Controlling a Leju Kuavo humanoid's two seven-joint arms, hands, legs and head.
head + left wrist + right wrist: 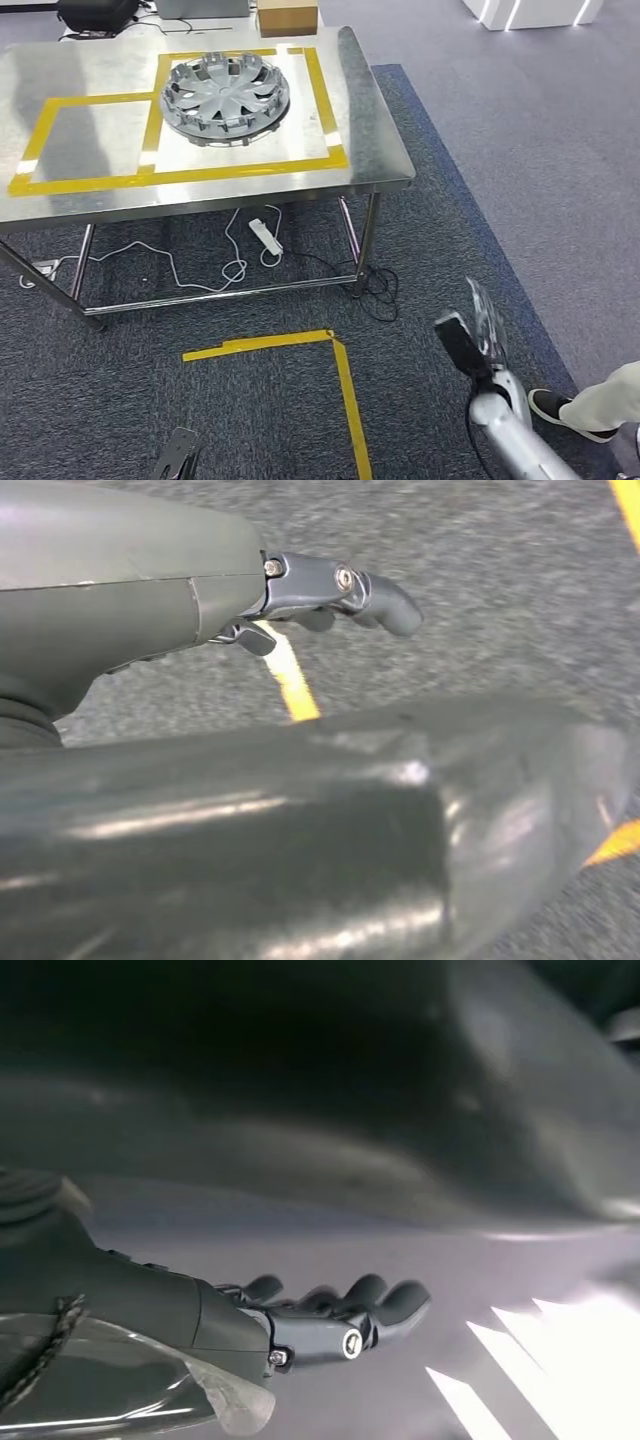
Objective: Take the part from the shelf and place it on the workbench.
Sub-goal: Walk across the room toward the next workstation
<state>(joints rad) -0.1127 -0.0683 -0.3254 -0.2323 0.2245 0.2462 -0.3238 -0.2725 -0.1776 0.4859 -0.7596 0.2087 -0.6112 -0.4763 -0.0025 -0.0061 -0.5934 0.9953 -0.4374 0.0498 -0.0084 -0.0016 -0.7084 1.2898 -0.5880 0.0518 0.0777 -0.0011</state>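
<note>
Left hand (332, 595): hanging low over the carpet, fingers (385, 602) apart, holding nothing.
Part: I see the round grey plastic wheel cover (224, 96) lying flat on the steel surface (373, 130), inside the yellow tape.
Right hand (474, 335): fingers (377, 1300) apart, empty.
Risk: the white power strip (266, 236) and its cables could snag my feet if I step closer.

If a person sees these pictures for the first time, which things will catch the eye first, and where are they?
The silver wheel cover stands out first: it lies flat on the steel workbench, inside a square of yellow tape. Below, on the dark carpet, another yellow tape corner marks the floor, and a white power strip lies under the bench. At lower right the robot's right hand hangs empty, fingers apart.
</note>
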